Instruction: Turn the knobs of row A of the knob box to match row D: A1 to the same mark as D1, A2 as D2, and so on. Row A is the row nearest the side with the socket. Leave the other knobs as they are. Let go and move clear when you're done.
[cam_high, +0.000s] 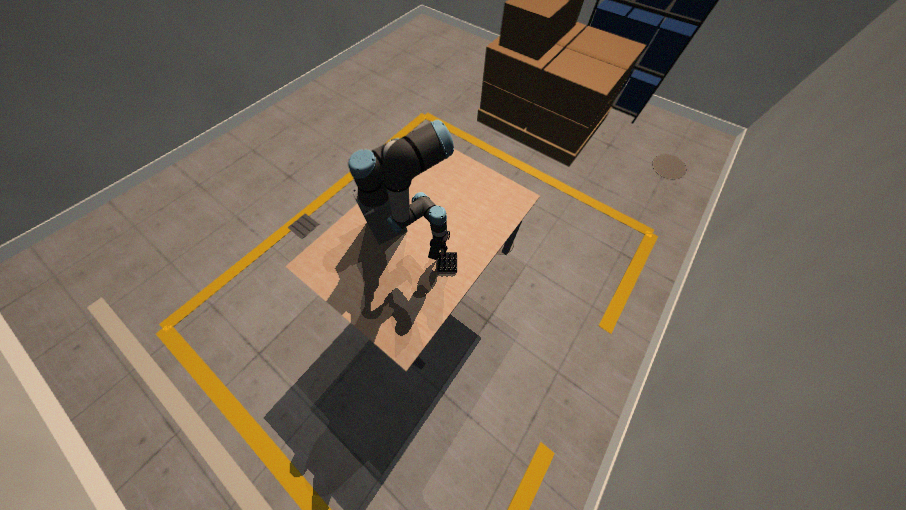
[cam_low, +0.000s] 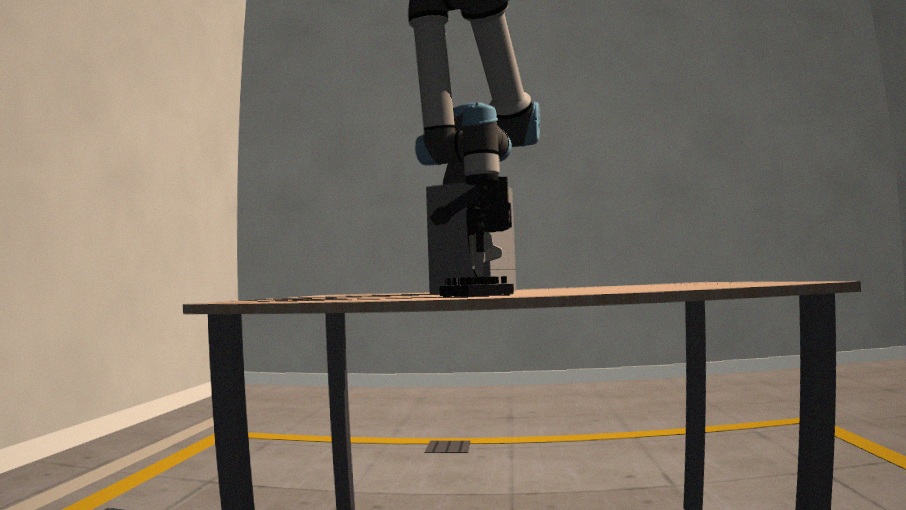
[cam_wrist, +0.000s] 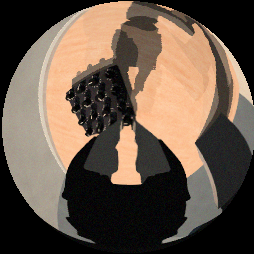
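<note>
The black knob box (cam_wrist: 99, 102) lies on the wooden table, near its edge, with several dark knobs in rows. It also shows in the top view (cam_high: 447, 263) and in the exterior view (cam_low: 476, 288). My gripper (cam_wrist: 127, 119) points straight down over the box's corner nearest the fingers, and the fingers stand narrow around the corner knob (cam_wrist: 128, 120) there. The gripper shows small above the box in the top view (cam_high: 438, 252) and reaches the knob tops in the exterior view (cam_low: 476, 274). The knob marks and row labels are too small to read.
The arm's grey base block (cam_low: 470, 237) stands on the table right behind the box. The table edge (cam_wrist: 52, 130) runs close past the box's far side. Cardboard boxes (cam_high: 557, 76) stand on the floor far beyond the table.
</note>
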